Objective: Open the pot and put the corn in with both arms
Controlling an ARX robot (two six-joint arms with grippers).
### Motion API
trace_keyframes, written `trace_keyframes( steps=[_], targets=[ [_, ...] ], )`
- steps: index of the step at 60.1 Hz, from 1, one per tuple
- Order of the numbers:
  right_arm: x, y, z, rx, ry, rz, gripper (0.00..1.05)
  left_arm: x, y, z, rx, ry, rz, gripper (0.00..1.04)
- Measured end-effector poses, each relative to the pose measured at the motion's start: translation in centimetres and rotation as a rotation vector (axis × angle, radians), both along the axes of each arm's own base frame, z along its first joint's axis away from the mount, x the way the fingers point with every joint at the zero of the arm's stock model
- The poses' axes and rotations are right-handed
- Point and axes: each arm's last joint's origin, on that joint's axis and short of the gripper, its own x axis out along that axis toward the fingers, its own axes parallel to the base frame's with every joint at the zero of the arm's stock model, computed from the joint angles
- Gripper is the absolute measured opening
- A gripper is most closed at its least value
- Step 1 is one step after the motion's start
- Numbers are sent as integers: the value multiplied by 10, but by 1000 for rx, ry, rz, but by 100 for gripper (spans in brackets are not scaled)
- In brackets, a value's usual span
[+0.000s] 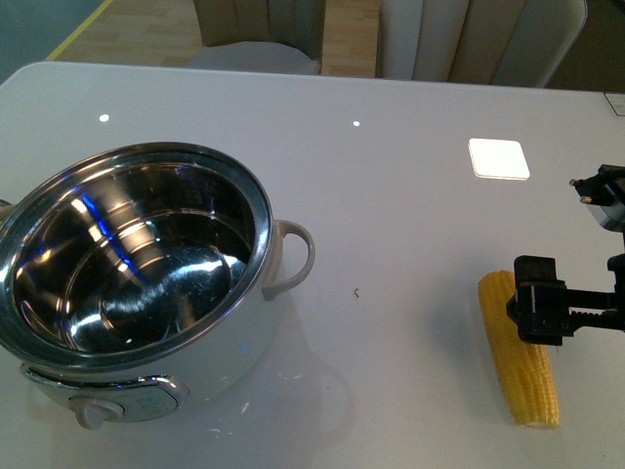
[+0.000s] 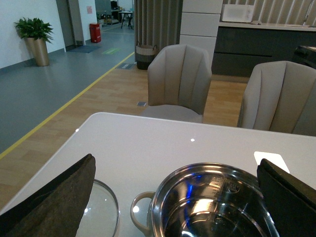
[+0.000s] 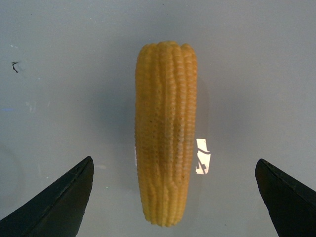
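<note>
The pot (image 1: 262, 210) stands uncovered at the front left of the table, its shiny steel inside empty and its control knob (image 1: 96, 410) facing the near edge. The corn (image 1: 518, 352) lies on the table at the right, far from the pot. My right gripper (image 1: 584, 303) hovers open over the corn. In the right wrist view the corn (image 3: 165, 133) lies lengthwise between the spread fingers (image 3: 59, 202), untouched. My left gripper (image 2: 173, 202) is open short of the pot, holding nothing.
A glass lid (image 2: 101, 212) lies flat on the table beside the pot's loop handle (image 2: 138, 210). Beige chairs (image 2: 180, 79) stand behind the table's far edge. A bright square reflection (image 1: 498, 158) shows on the white tabletop (image 1: 391, 195).
</note>
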Motion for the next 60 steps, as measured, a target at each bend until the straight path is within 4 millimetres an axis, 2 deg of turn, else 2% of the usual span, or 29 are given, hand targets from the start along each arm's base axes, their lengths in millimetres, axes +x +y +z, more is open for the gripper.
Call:
trace_keyframes(
  steps=[18, 29, 43, 52, 56, 60],
  targets=[
    [19, 5, -29, -53, 65, 19, 96, 0, 0, 0, 0, 0, 0, 98],
    [21, 11, -45, -116, 108, 60, 96, 0, 0, 0, 0, 0, 0, 98],
    [20, 17, -61, -114, 170, 95, 96, 0, 0, 0, 0, 0, 0, 98],
    [18, 17, -67, -110, 203, 97, 75, 0, 0, 0, 0, 0, 0, 98],
    [17, 17, -68, -102, 217, 95, 59, 0, 0, 0, 0, 0, 0, 98],
    [17, 17, -68, -97, 220, 93, 51, 0, 0, 0, 0, 0, 0, 98]
  ],
)
